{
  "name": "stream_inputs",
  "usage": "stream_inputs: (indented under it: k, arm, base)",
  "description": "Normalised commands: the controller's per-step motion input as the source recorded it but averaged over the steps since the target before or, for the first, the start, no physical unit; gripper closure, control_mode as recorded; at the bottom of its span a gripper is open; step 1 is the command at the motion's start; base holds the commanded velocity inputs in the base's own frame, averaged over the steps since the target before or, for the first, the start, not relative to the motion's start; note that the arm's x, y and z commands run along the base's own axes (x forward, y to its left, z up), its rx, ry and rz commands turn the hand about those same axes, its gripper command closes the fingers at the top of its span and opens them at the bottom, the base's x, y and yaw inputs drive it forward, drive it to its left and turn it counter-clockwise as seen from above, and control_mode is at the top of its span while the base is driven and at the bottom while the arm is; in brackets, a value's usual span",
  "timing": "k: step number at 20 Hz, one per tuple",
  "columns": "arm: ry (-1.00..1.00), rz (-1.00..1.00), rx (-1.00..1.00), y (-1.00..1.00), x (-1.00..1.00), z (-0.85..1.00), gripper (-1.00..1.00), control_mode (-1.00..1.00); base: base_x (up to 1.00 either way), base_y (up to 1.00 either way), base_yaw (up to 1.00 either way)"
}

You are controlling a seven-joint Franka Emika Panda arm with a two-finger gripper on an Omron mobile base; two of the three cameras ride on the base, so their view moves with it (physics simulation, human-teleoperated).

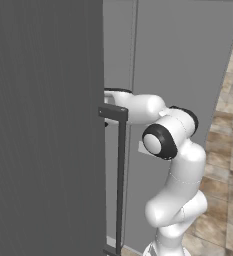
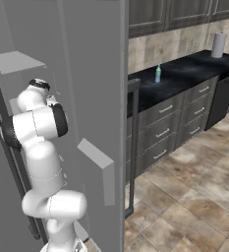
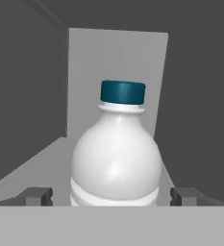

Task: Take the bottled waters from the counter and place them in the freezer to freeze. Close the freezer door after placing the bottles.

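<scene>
A: What is sitting inside the freezer [image 2: 94, 74] right now?

B: In the hand view, a whitish bottle [image 3: 116, 158] with a dark blue cap is standing upright in the middle of the frame, on a pale grey shelf [image 3: 46, 166] that is running back toward a lighter rear wall. Dark walls are closing in at the upper left and right.

A: Is the gripper [image 3: 112, 196] squeezing it?

B: No. Its two small tips are showing at the lower left and lower right of the hand view, each standing clear of the bottle's sides. The jaws are spread wide, so the bottle is released and standing on its own between them.

A: And the other bottle?

B: In the right base view, a small clear bottle with a green cap [image 2: 158, 74] is standing upright on the black counter [image 2: 185, 74], upper right of centre, well apart from the freezer.

A: What else is on that counter?

B: A pale roll [image 2: 218, 45] is standing upright near the far upper right. Grey drawers [image 2: 167, 125] with bar handles are lining the counter's front, dark wood cabinets [image 2: 170, 15] are hanging along the top edge, and brown tiles [image 2: 194, 197] are covering the floor at the lower right.

A: And the freezer doors?

B: The door [image 1: 43, 130] is standing open, taking up the right of the left base view, the other door's dark bar handle [image 1: 120, 185] running down the centre. The white arm [image 1: 175, 165] is reaching past it into the cabinet.
</scene>
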Motion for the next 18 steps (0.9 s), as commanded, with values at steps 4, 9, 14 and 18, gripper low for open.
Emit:
stream_inputs:
  k: [4, 9, 14, 18]
  arm:
    - [0.00, -0.03, 0.00, -0.24, 0.00, 0.00, -1.00, -1.00]
    - [0.00, -0.14, 0.00, -0.42, 0.00, 0.06, -1.00, -1.00]
    - [0.00, -0.13, 0.00, -0.58, 0.00, 0.15, -1.00, -1.00]
    - [0.00, -0.06, 0.02, -0.86, 0.00, 0.04, -1.00, -1.00]
  base:
    - [0.00, 0.00, 0.00]
    - [0.00, 0.00, 0.00]
    - [0.00, 0.00, 0.00]
    - [0.00, 0.00, 0.00]
